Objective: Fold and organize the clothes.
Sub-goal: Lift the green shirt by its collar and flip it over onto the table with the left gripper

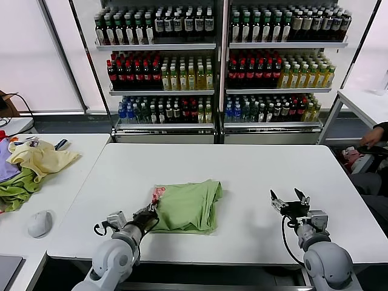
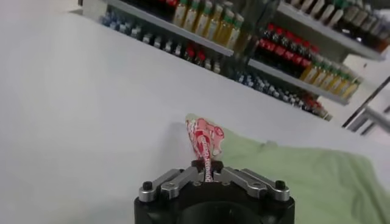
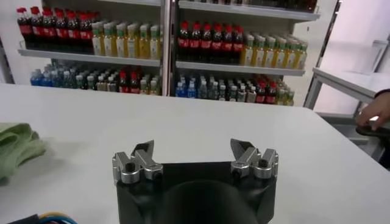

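A light green shirt (image 1: 187,206) lies folded on the white table (image 1: 242,176) in front of me, with a red-and-white printed patch (image 1: 158,194) at its left corner. My left gripper (image 1: 150,212) is shut on that printed corner, which sticks up between its jaws in the left wrist view (image 2: 205,141). The green cloth (image 2: 317,176) spreads behind it. My right gripper (image 1: 290,203) is open and empty, held above the table to the right of the shirt. An edge of the shirt (image 3: 15,146) shows in the right wrist view.
A second table (image 1: 60,182) on the left holds a yellow garment (image 1: 39,157), a darker green one (image 1: 15,191) and a grey mouse (image 1: 40,223). Shelves of bottles (image 1: 218,60) stand behind. A person's hand (image 1: 371,138) is at the far right.
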Action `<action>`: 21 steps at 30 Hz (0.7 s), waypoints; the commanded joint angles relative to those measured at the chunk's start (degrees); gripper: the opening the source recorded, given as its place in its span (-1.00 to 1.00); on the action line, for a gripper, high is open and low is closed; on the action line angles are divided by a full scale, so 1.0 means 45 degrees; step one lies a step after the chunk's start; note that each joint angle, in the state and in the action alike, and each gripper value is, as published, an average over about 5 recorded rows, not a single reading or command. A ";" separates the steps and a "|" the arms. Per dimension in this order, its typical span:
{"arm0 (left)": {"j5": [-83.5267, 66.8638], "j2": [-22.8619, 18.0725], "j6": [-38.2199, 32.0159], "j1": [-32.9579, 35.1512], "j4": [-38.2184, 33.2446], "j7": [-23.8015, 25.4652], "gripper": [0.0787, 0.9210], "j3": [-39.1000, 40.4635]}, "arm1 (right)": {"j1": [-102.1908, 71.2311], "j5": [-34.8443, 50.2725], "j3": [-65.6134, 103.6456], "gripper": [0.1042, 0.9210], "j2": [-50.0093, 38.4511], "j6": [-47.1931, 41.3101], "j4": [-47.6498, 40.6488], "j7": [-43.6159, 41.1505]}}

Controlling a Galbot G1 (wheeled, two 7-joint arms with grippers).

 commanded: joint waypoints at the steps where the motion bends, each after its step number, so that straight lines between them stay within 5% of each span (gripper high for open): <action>1: -0.4361 0.0480 0.0154 0.0084 -0.0788 -0.0077 -0.91 -0.2520 | 0.0004 0.0034 0.0025 0.76 -0.0012 0.0007 0.0026 0.0002; 14: -0.6723 0.4001 0.1087 -0.0002 -0.1500 -0.0454 -0.91 -0.7565 | 0.0158 0.0297 0.0057 0.76 -0.0063 0.0108 0.0031 -0.0025; 21: -0.5295 0.3864 0.1010 -0.0443 -0.3234 -0.0937 -0.91 -0.6174 | -0.0030 0.0323 0.0147 0.76 -0.0029 0.0113 0.0429 -0.0035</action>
